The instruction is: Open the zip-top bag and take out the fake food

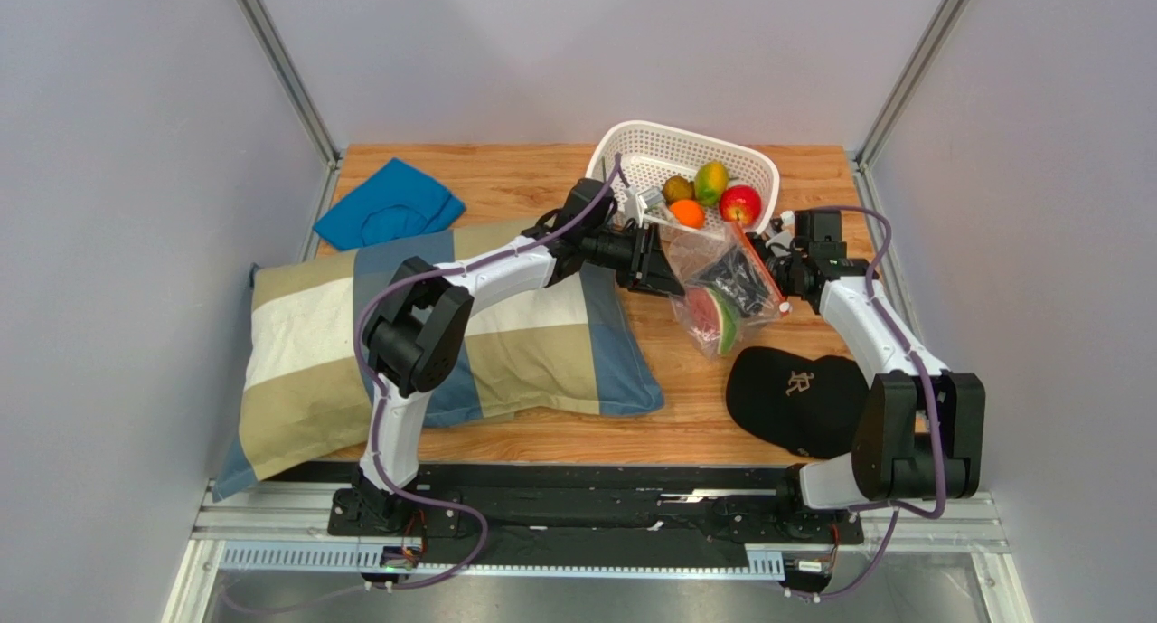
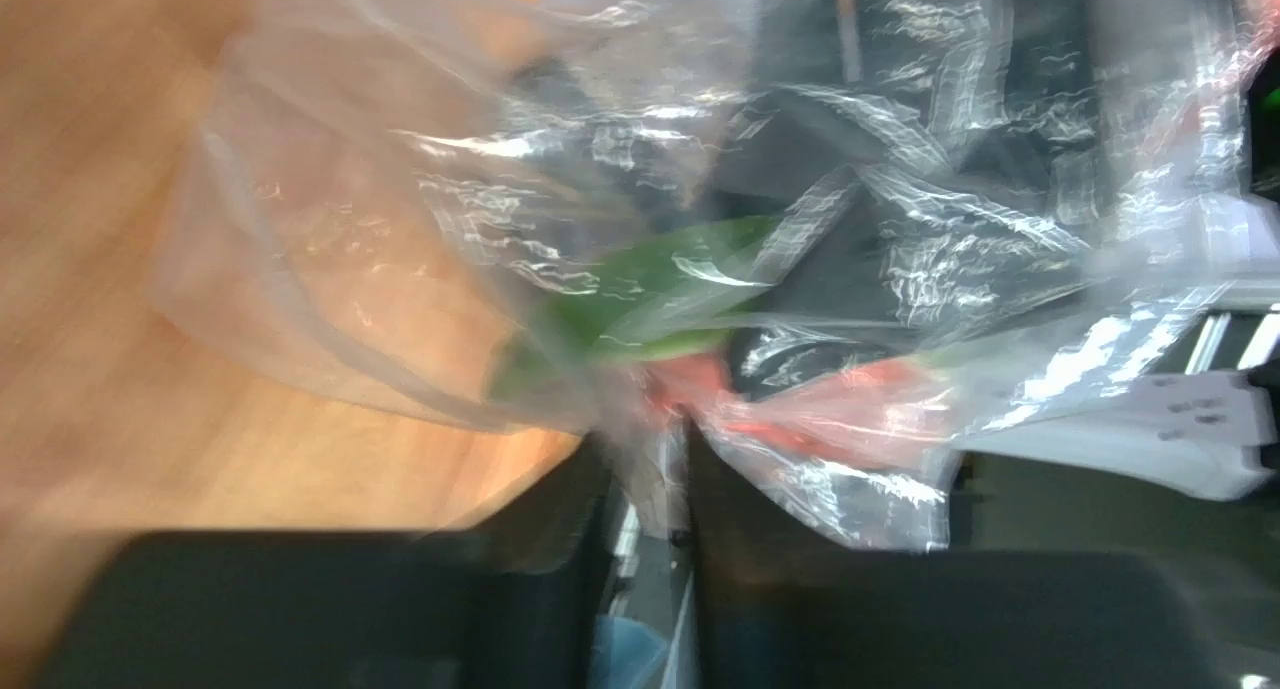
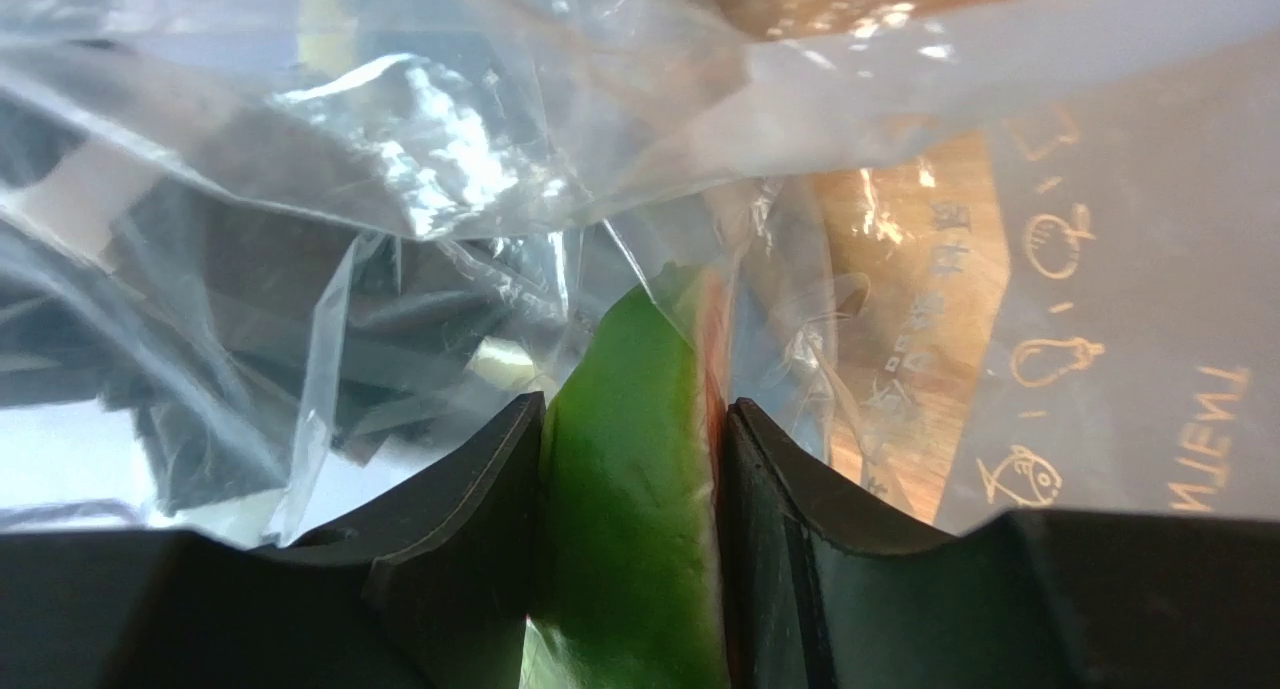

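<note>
Two end effectors meet at the zip-top bag (image 1: 702, 264), which is held up above the bench (image 1: 543, 176) right of centre in the top view, just below the basket (image 1: 652, 146). We see the left end effector (image 2: 649, 464) closed, pinching the bag plastic. A green-red fake food piece (image 3: 624, 569) fills the gap of the right end effector (image 3: 631, 407); whether it grips, we cannot tell.

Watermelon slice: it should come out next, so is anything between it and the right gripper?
Nothing visible does: the watermelon slice sits between the right gripper's fingers, touching both, with the bag's plastic bunched around them.
</note>
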You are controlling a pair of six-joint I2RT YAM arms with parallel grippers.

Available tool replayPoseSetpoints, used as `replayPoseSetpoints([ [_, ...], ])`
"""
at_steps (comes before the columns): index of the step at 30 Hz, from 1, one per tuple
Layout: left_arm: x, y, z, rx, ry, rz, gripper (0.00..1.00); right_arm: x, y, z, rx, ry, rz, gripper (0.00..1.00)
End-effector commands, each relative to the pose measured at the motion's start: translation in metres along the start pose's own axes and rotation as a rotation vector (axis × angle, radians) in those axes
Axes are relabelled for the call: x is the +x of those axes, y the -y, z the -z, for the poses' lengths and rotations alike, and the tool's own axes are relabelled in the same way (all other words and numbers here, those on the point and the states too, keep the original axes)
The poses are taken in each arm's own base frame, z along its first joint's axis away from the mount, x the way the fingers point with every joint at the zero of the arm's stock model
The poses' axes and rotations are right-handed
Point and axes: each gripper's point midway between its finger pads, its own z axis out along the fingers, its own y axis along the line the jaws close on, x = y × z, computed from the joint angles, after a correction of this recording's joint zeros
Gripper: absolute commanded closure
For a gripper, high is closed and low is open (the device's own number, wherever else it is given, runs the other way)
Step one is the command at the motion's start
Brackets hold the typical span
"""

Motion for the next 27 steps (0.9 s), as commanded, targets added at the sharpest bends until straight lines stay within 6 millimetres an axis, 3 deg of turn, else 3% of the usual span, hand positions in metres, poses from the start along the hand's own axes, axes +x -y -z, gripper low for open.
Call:
replayPoseSetpoints([
  [1, -0.013, 0.006, 0.009, -0.035, 0.027, -0.083, 0.95, 0.007, -0.03, 0.018, -0.095, 0.004, 0.04, 1.0],
  [2, -0.018, 0.0, 0.01, -0.08, 0.051, -0.104, 1.0, 0.009, -0.029, 0.019, -0.085, -0.002, 0.034, 1.0],
  [5, -0.026, -0.02, 0.026, -0.27, 0.077, -0.186, 1.0, 0.009, -0.028, 0.028, -0.016, 0.009, 0.075, 1.0],
  [10, -0.026, -0.048, 0.044, -0.466, 0.074, -0.226, 1.0, -0.016, -0.02, 0.055, 0.169, 0.12, 0.185, 0.99],
  [12, -0.022, -0.058, 0.045, -0.491, 0.085, -0.222, 1.0, -0.031, -0.027, 0.069, 0.217, 0.201, 0.217, 1.0],
  [16, -0.013, -0.069, 0.042, -0.494, 0.081, -0.22, 1.0, -0.042, -0.048, 0.084, 0.165, 0.315, 0.232, 1.0],
  [18, -0.009, -0.071, 0.042, -0.501, 0.076, -0.228, 1.0, -0.037, -0.052, 0.082, 0.108, 0.301, 0.184, 1.0],
  [23, 0.002, -0.072, 0.037, -0.498, 0.035, -0.266, 1.0, -0.03, -0.108, 0.083, -0.164, 0.242, 0.332, 1.0],
  [25, 0.006, -0.06, 0.032, -0.442, 0.025, -0.289, 1.0, -0.017, -0.118, 0.079, -0.222, 0.145, 0.363, 1.0],
  [27, 0.01, -0.033, 0.026, -0.311, 0.024, -0.291, 1.0, -0.011, -0.112, 0.067, -0.206, 0.08, 0.405, 1.0],
])
